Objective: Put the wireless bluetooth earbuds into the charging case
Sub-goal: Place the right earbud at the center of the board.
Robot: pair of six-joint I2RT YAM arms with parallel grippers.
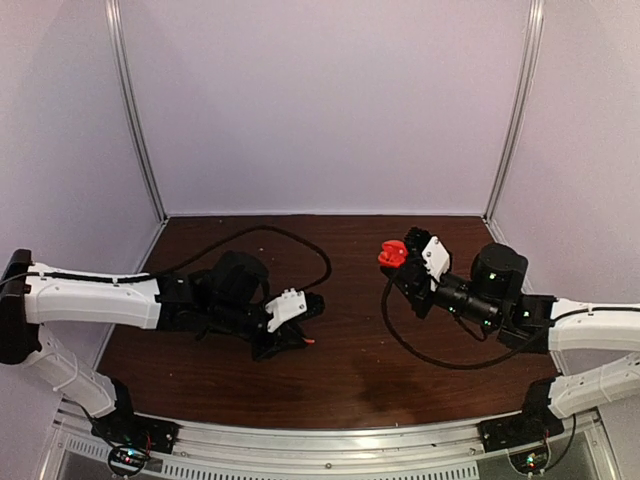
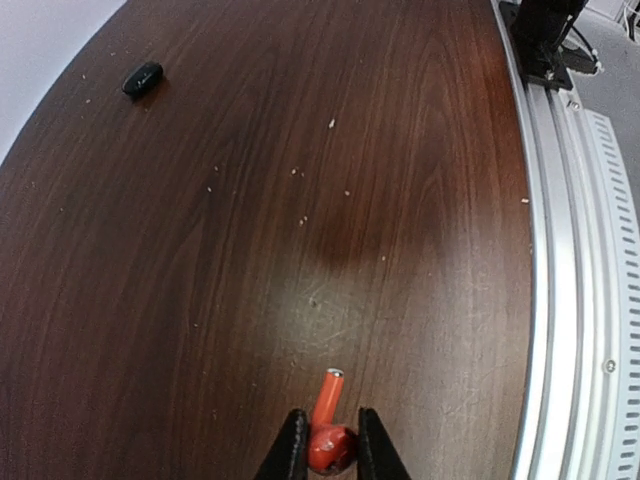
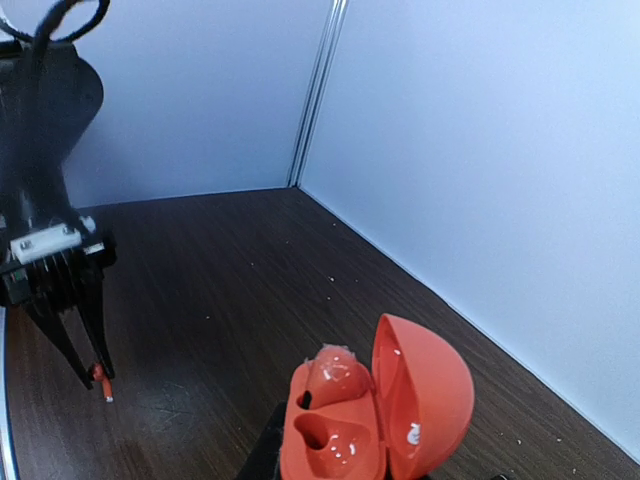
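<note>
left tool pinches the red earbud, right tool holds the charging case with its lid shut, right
Not quite: the charging case lid is open, as the right wrist view shows. The left tool does pinch the red earbud, and the right tool holds the case.

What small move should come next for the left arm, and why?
Probably lower the small bright red earbud, pinched in the left gripper low over the dark wooden table, to let go of it there; the open red clamshell charging case the right gripper holds raised has a visible socket that looks empty.
</note>
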